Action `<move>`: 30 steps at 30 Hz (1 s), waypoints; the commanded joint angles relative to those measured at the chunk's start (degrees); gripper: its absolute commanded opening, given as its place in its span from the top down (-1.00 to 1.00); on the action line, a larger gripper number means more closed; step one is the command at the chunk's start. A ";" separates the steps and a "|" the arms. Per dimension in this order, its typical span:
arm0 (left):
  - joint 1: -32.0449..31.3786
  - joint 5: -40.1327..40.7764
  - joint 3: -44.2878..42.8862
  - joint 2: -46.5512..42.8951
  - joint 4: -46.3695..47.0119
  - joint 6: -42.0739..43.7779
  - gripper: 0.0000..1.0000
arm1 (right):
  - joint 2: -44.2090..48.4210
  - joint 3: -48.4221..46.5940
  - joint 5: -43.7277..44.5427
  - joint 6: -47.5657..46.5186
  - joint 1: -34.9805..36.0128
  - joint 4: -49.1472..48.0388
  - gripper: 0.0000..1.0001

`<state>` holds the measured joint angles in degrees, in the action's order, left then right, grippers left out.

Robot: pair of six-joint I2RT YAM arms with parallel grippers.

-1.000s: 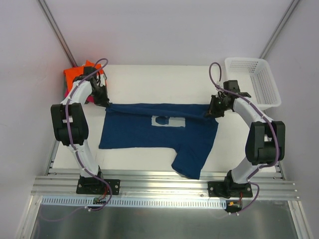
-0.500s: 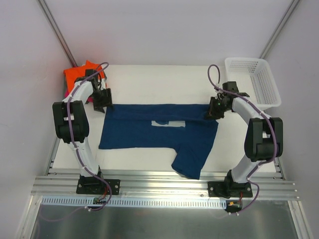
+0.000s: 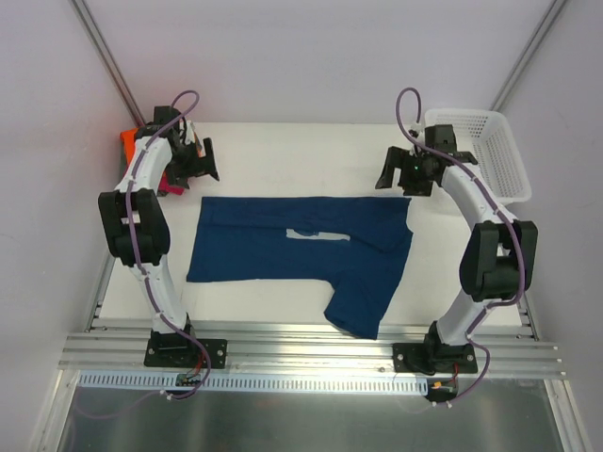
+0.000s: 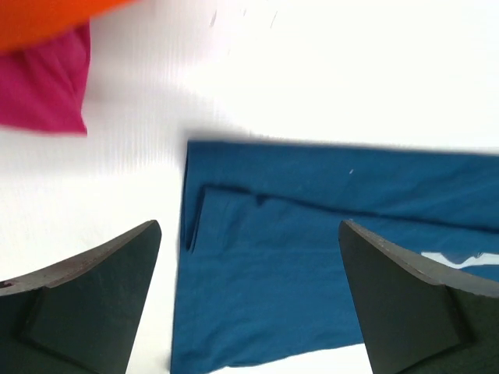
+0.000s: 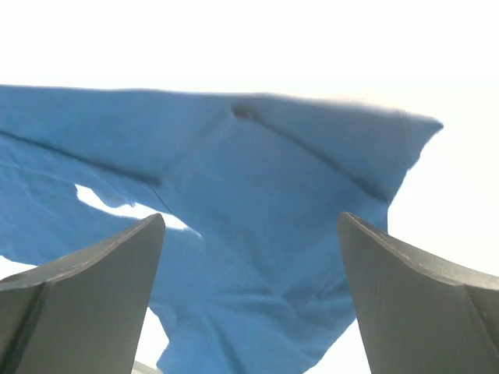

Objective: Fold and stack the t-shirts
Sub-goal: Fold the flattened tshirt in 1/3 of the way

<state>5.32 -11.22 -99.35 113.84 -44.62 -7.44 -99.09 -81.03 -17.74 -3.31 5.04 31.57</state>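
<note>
A navy blue t-shirt [image 3: 283,254] lies flat mid-table, its far edge folded forward over most of the pale chest print [image 3: 316,234]; one sleeve [image 3: 361,303] trails toward the near edge. My left gripper [image 3: 203,162] hovers open just beyond the shirt's far left corner, nothing between its fingers. My right gripper [image 3: 394,175] is open beyond the far right corner, also holding nothing. In the left wrist view the gripper [image 4: 249,225] frames the shirt's folded corner [image 4: 312,257]. In the right wrist view the gripper [image 5: 251,219] looks onto the shirt [image 5: 312,156]. Folded orange [image 3: 130,143] and pink [image 3: 170,185] t-shirts sit far left.
A white lattice basket [image 3: 509,155] stands at the far right corner, close behind my right arm. The orange [image 4: 39,19] and pink [image 4: 43,86] pile shows at the top left of the left wrist view. Bare white table lies beyond the navy shirt.
Both grippers opened and let go of the navy shirt's far edge, then rose and drew back toward the far side. The released edge now lies folded over the print.
</note>
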 commanded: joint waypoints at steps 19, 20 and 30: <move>-8.40 -7.68 -9.13 13.79 0.32 3.05 -0.98 | -15.35 -10.81 -2.83 1.38 7.00 -2.57 -0.96; -8.22 -7.41 -8.24 12.82 0.32 2.79 -0.98 | -15.17 -10.90 -2.92 1.46 7.00 -2.57 -0.95; -8.05 -6.79 -1.38 3.76 0.32 1.47 -0.98 | -17.80 -10.81 -3.09 2.78 7.44 -2.75 -0.94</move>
<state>-2.50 -17.50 -102.28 123.02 -43.38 -5.39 -115.68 -89.71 -19.81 -1.56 12.03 28.95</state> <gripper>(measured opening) 0.990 0.971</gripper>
